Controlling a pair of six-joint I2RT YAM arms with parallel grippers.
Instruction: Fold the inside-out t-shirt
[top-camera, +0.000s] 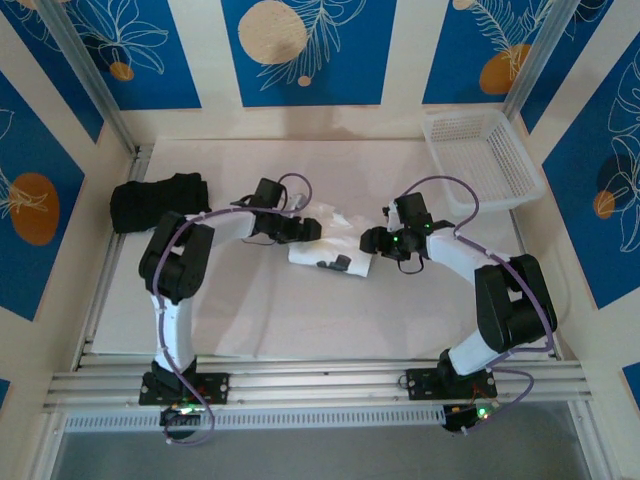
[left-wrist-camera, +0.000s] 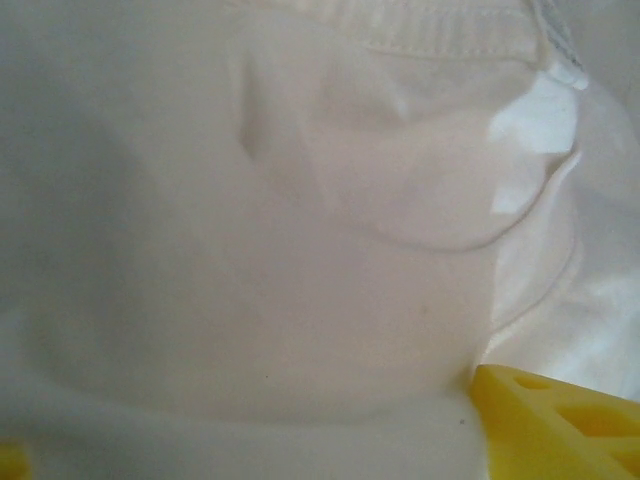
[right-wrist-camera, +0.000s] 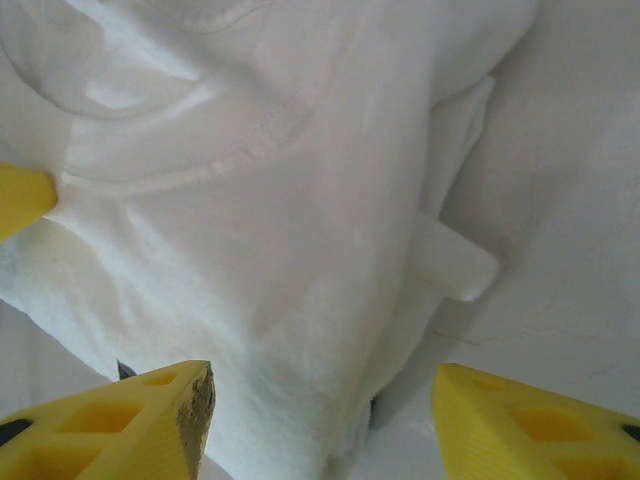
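**Clerk:** Nearest lot?
**Checker:** Item: bench (top-camera: 300, 310), white. It lies bare along your near edge, just past both arm bases.

**Clerk:** Middle of the bench?
**Checker:** Item: inside-out t-shirt (top-camera: 338, 234), white, thin, bunched in a heap, not spread.
Item: your left hand (top-camera: 305, 229), at the heap's left side. Its fingers (left-wrist-camera: 545, 425) stand well apart, with cloth close against its camera.
Item: your right hand (top-camera: 372, 241), at the heap's right side. Its fingers (right-wrist-camera: 150, 415) stand apart, nothing pinched between them.

**Clerk:** Step in hand?
**Checker:** By my reading it is early: laying out, no fold made yet. Your next move calls for a pinch on the cloth with your left hand alone. Then open that hand again.

**Clerk:** Far lots?
**Checker:** Item: black folded garment (top-camera: 155, 202), far-left corner.
Item: white basket (top-camera: 500, 203), far-right corner.

**Clerk:** Writing?
**Checker:** Item: neck tag (left-wrist-camera: 535, 110), white, beside the ribbed seam. Nothing on it can be read, and no brand can be made out.
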